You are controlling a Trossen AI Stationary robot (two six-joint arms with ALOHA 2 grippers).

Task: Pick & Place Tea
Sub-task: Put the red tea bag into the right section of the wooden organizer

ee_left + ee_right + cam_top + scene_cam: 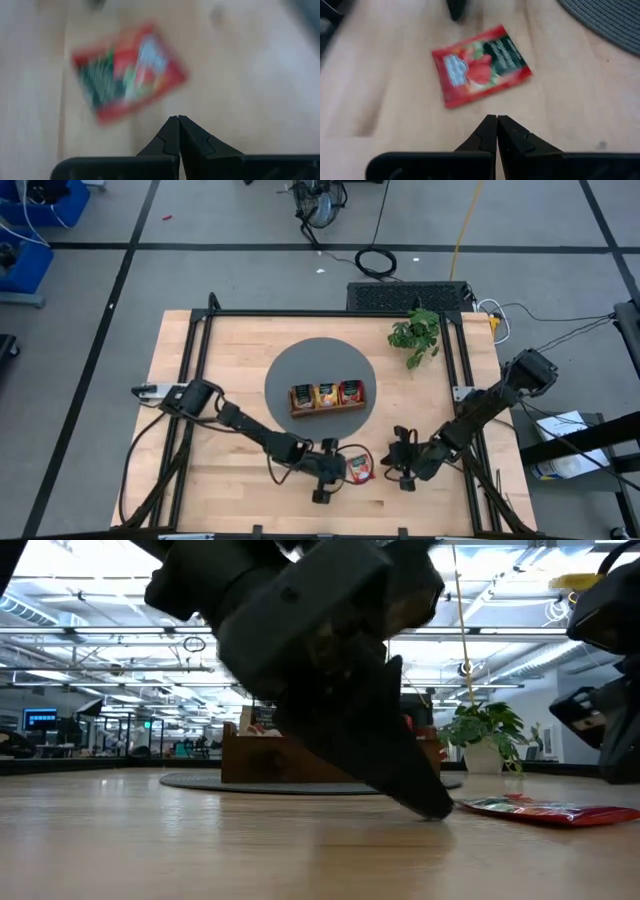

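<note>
One red tea sachet (359,468) is lying flat on the worktop (230,360), near the front edge, between the two arms. The left pincer (178,119) is sitting just beside it on one side, and the right pincer (496,118) is waiting close by on the other side. Both pincers are clenched tight with nothing in them. The sachet is not touching either one.

I think the step now is picking up this red sachet. To do it well, one pincer is going to need to open up first, because closed tips cannot grab anything. The sachet is thin and flat, so it is looking hard to lift. Coming down over one edge and pinching there should be working best. Pushing down on the middle could just be sliding it around.

Counting things: I am seeing one loose red sachet on the worktop. The wooden tray (327,411) is sitting on the round grey mat (283,370), well apart from the loose sachet, and it is holding three little piles, one in each of its three parts. How many sachets are in each pile I cannot tell. One green plant (416,335) is standing at the back.
</note>
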